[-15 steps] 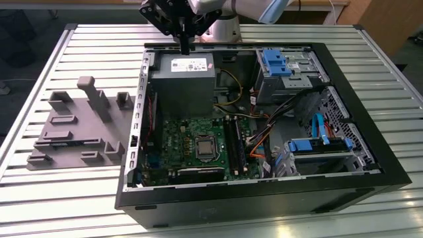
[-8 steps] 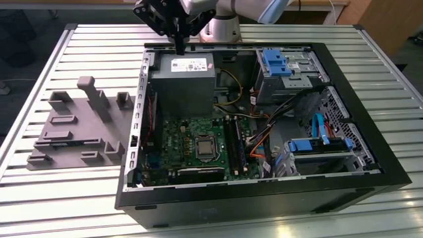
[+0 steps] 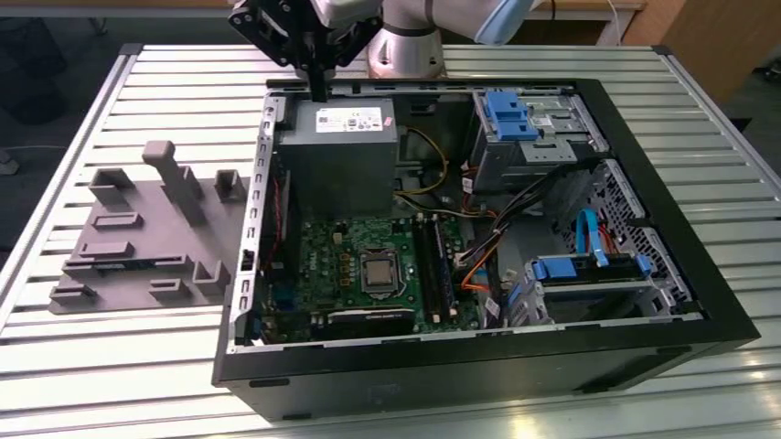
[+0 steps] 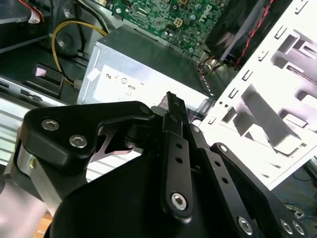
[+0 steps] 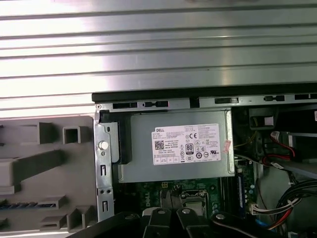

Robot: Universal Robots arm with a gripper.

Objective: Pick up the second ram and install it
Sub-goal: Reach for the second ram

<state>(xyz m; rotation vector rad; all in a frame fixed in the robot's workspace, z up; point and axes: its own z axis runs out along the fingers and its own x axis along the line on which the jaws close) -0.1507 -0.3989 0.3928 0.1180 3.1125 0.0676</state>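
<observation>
Open computer case (image 3: 488, 366) lying on its side on a slatted metal table (image 3: 123, 366), with a grey tray (image 3: 146, 229) of upright blocks beside it on the exterior view's left. The gripper (image 3: 320, 91) hangs above the far rim of the case, over the far end of the grey power supply (image 3: 336, 155). Its fingers are drawn together into a narrow point, and nothing is seen between them; the second wrist view shows the same closed tip (image 4: 172, 101) over the labelled face of the power supply (image 4: 143, 69). The second ram (image 3: 116, 265) lies flat in a low groove of the tray, toward the tray's near side in the exterior view. In the first wrist view it appears as a blue-green strip (image 5: 20, 204) in the tray (image 5: 29, 183), outside the case wall. The stick is thus well apart from the gripper, untouched and not yet lifted. The black slot rails (image 3: 430, 261) run alongside the processor socket (image 3: 379, 272) on the green board (image 3: 329, 265); whether one of them already carries a stick cannot be told. Judged from this layout, the task stands at its start: neither the pick-up nor the seating of the stick in a slot has been done, and the whole of both steps remains.
</observation>
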